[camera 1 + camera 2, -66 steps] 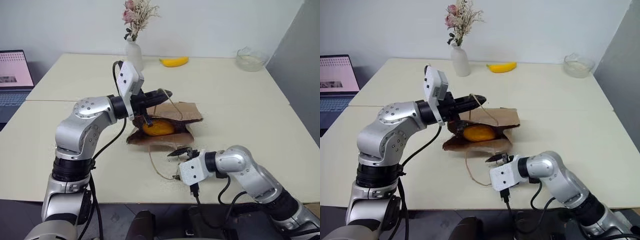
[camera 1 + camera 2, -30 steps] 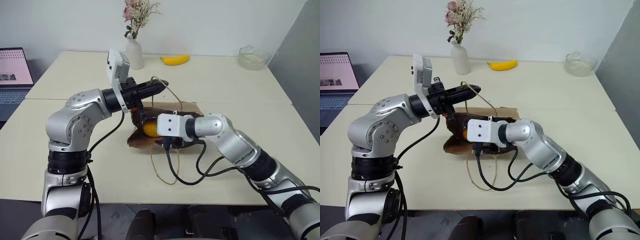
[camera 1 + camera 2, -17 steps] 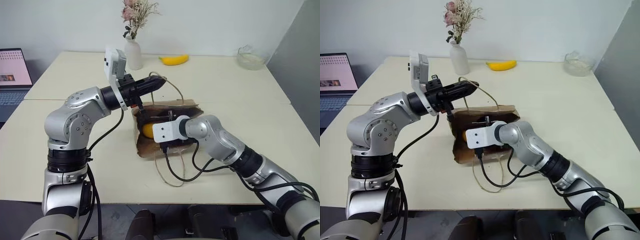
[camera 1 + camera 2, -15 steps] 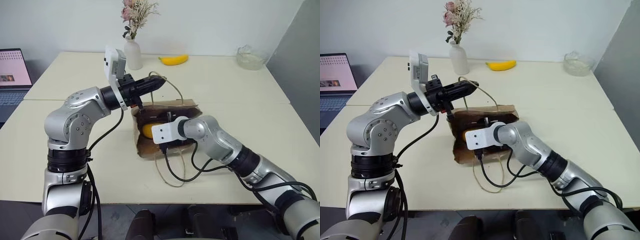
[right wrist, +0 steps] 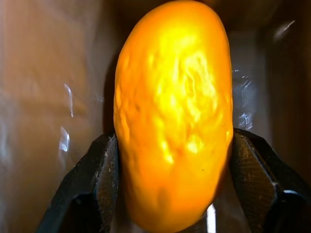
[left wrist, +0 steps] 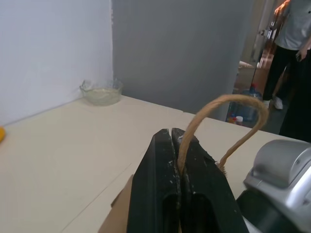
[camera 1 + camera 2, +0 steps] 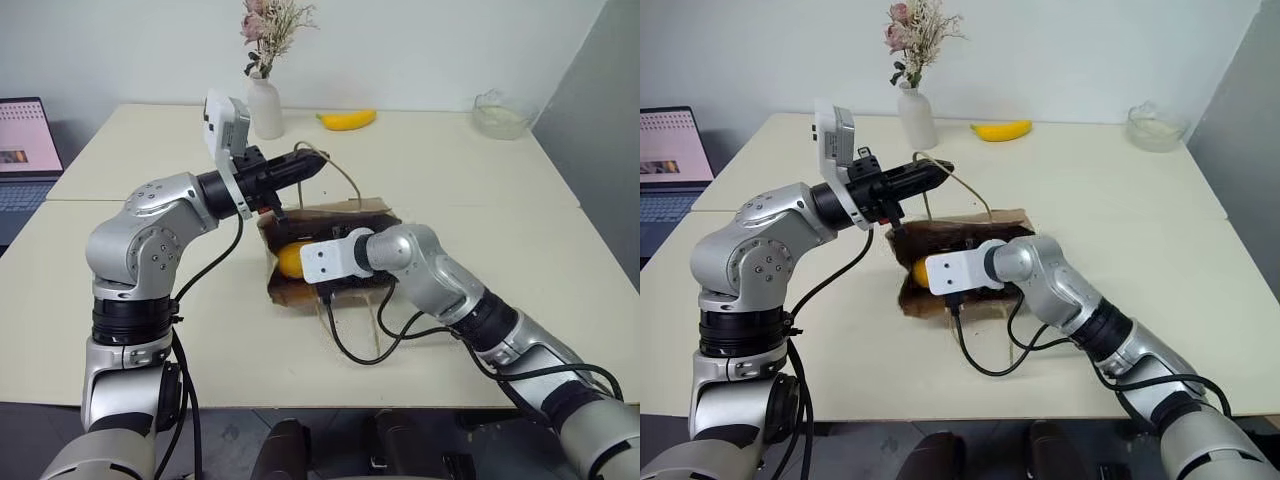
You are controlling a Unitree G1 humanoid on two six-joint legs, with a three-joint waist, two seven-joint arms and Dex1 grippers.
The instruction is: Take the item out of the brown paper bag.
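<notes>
Holding the bag open comes first: I have my left gripper [image 7: 300, 163] pinched together on the tan loop handle [image 6: 219, 112], lifting the brown paper bag [image 7: 345, 216] at mid-table. My right gripper [image 5: 170, 145] is inside the bag mouth, its fingers [image 5: 104, 179] set on either side of the item [image 5: 172, 116] and seemingly touching it. I judge the grasp made or nearly so, but the orange fruit sits within the bag, so pulling it clear is left. The banana [image 7: 347, 120] lies at the far edge.
</notes>
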